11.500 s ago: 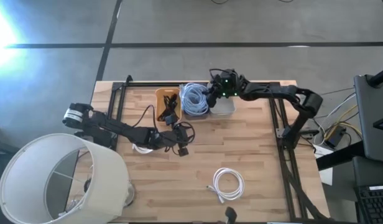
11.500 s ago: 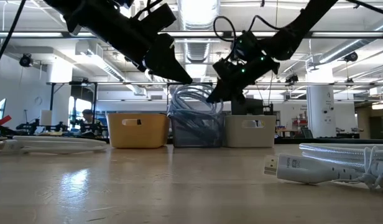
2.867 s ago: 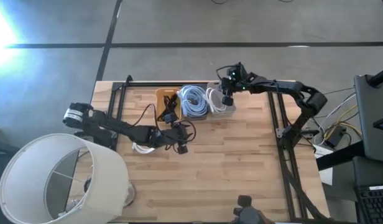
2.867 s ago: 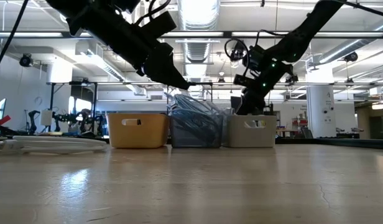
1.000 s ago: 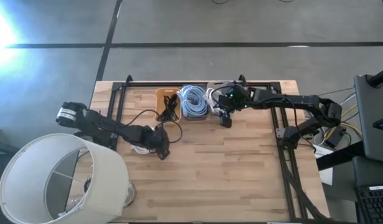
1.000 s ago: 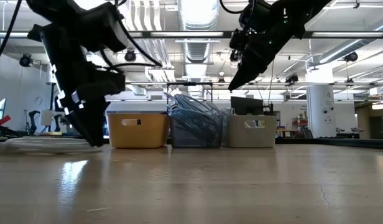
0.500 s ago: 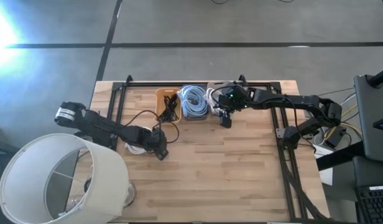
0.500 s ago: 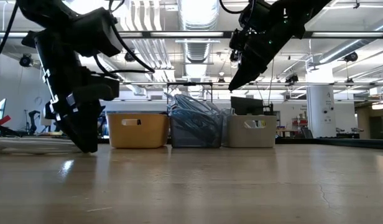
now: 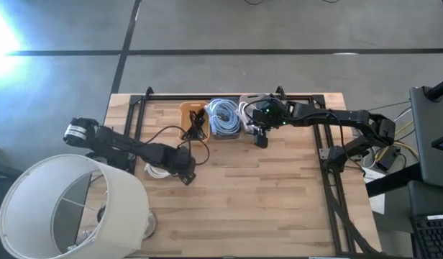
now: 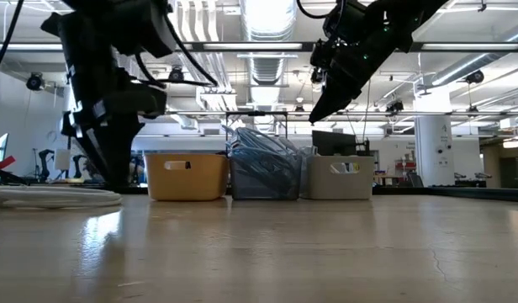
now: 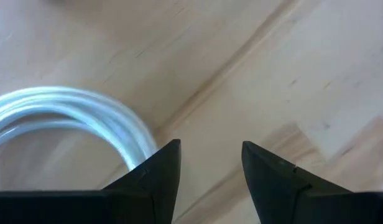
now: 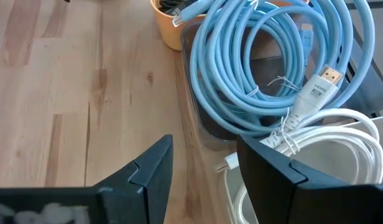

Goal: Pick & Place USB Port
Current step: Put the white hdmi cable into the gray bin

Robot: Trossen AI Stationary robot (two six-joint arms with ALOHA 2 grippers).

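Here the left gripper is low over the wooden table, with its two dark fingers spread apart and nothing between them. A coiled white cable lies on the wood just beside one finger; if the finger touches it I cannot tell. In the high view this left gripper is at the left middle part of the table, and the white cable shows just to the left of it, partly hidden under the arm. In the low view the same cable lies flat on the table under the left arm.

The right gripper is also released, with empty fingers, and it hovers above the row of three bins at the far edge of the table. In the high view the right gripper is just in front of the grey bin. Below it, in the right wrist view, a coil of light blue cable fills the middle bin, and a second white cable lies in the bin beside it. The yellow bin is at the left end of the row, with dark cables inside. A large white lampshade stands at the near left corner of the table.
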